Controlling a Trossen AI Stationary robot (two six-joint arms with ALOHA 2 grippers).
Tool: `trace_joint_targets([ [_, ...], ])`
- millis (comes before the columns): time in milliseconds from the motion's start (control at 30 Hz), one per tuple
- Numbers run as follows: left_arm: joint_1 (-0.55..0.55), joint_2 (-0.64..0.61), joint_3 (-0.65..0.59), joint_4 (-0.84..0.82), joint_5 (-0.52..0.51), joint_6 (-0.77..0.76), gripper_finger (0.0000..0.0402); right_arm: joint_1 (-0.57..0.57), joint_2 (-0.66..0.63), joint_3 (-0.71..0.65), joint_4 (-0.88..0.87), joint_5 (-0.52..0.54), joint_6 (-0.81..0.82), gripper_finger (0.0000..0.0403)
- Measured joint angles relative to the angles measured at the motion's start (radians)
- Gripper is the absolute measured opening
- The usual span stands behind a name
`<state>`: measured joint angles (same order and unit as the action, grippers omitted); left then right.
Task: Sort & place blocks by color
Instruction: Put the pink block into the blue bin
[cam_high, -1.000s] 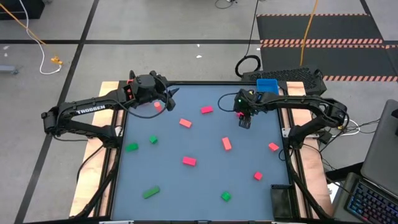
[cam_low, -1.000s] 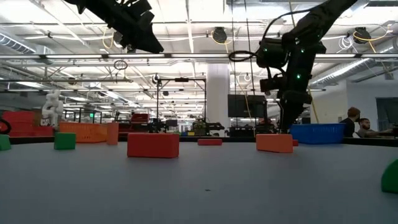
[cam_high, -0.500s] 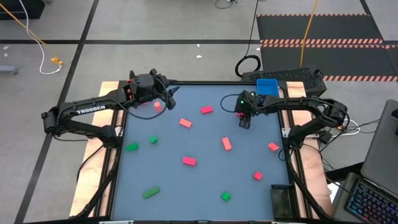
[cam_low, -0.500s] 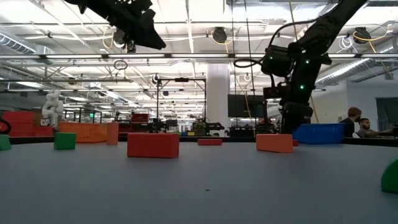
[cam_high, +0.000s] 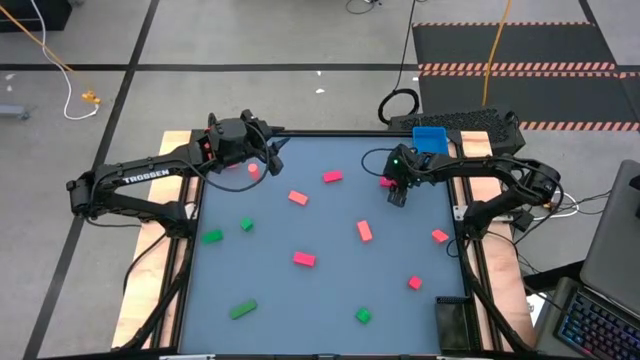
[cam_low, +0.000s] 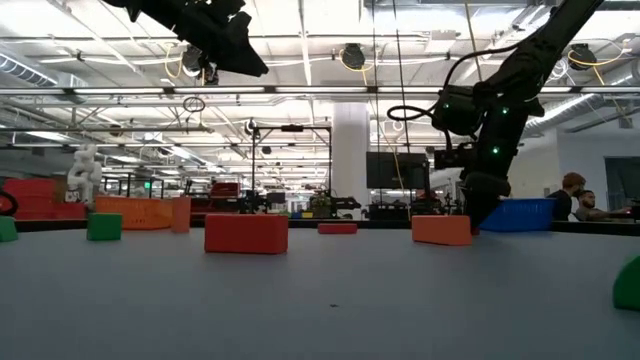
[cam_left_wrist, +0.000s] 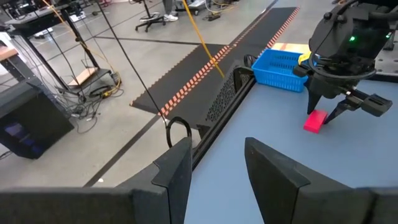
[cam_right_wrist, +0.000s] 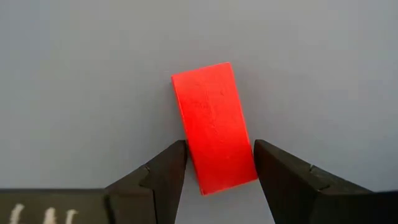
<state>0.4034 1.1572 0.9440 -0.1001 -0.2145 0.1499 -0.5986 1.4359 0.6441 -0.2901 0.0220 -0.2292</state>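
Salmon-red, pink and green blocks lie scattered flat on the grey table top. A pink bar lies flat near the far right, also seen as the pink bar from above. My right gripper points steeply down over it, open. Its fingers stand close on either side of the bar's one end, with a thin gap on each side. My left gripper is open with nothing in it, raised above the far left corner.
A blue basket stands in the far right corner. A dark tray sits at the near right edge. Other blocks nearby: a pink one, salmon ones, green ones.
My right gripper has come down and gone a little toward the table's right edge, ending with its fingers around one end of the pink bar. The bar has stayed where it was.
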Motion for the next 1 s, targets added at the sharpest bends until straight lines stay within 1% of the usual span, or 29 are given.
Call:
trace_joint_targets([
  [67, 0.0, 0.0, 0.0, 0.0, 0.0, 0.003, 0.015, -0.001, 0.001, 0.0, 0.0, -0.021, -0.012, 0.0168],
  [200, 0.0, 0.0, 0.0, 0.0, 0.0, 0.003, 0.015, -0.001, 0.001, 0.0, 0.01, -0.041, -0.015, 0.0121],
  [367, 0.0, -0.007, 0.0, -0.001, 0.0, 0.004, 0.015, 0.0, 0.001, -0.001, 0.018, -0.047, -0.015, 0.012],
  [433, 0.0, -0.007, 0.0, -0.004, 0.0, 0.004, 0.0149, 0.001, -0.01, -0.002, 0.025, -0.027, -0.012, 0.012],
  [600, 0.0, -0.007, 0.0, -0.003, 0.0, 0.01, 0.0149, -0.003, -0.099, 0.011, 0.032, 0.058, 0.008, 0.012],
  [667, 0.0, -0.007, 0.0, -0.001, 0.0, 0.011, 0.015, -0.004, -0.147, 0.021, 0.033, 0.113, 0.021, 0.012],
  [800, 0.0, -0.007, 0.0, -0.001, 0.0, 0.006, 0.0149, -0.025, -0.258, 0.033, -0.009, 0.345, 0.129, 0.012],
  [867, -0.001, -0.007, 0.0, -0.002, 0.0, 0.005, 0.015, -0.051, -0.31, 0.034, -0.056, 0.436, 0.18, 0.012],
  [933, -0.004, -0.007, 0.0, -0.003, 0.0, 0.005, 0.0149, -0.08, -0.35, 0.034, -0.101, 0.48, 0.227, 0.012],
  [1000, -0.01, -0.007, 0.0, -0.003, 0.0, 0.002, 0.015, -0.11, -0.378, 0.034, -0.15, 0.475, 0.278, 0.012],
])
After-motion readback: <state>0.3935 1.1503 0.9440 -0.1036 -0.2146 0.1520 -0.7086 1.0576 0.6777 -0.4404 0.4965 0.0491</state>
